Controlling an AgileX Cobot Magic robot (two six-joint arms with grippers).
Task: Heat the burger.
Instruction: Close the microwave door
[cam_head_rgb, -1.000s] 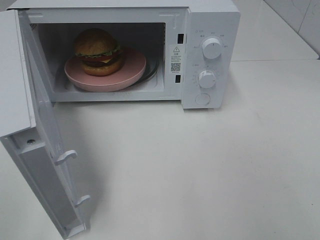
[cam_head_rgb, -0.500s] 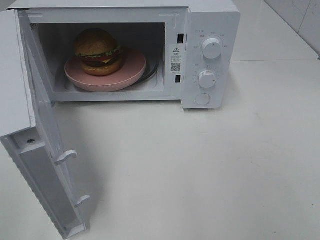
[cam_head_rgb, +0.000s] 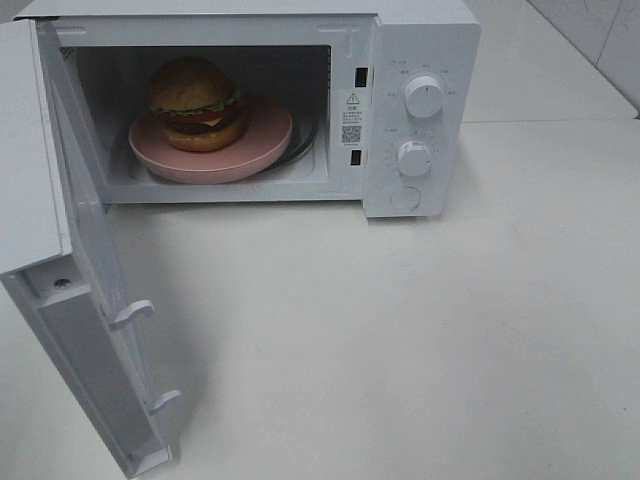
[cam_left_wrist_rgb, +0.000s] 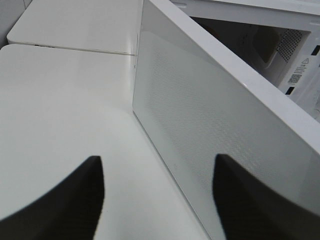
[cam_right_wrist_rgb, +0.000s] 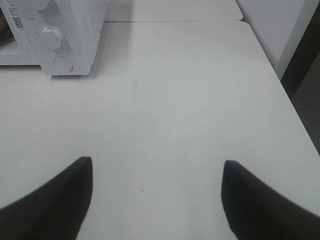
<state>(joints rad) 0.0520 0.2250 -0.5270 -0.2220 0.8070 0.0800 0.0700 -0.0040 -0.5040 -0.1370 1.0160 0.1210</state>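
Left pincer (cam_left_wrist_rgb: 156, 156) parted, right pincer (cam_right_wrist_rgb: 157, 160) parted, apparently empty

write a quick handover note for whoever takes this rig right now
Hands: left end effector open, empty, by the outer face of the door. The right end effector is open, empty, over bare table.
Things: burger sits on the plate inside the microwave; door swung wide open.
Done: burger loaded.
Left: shut the door, then probably set the two knobs to start heating.
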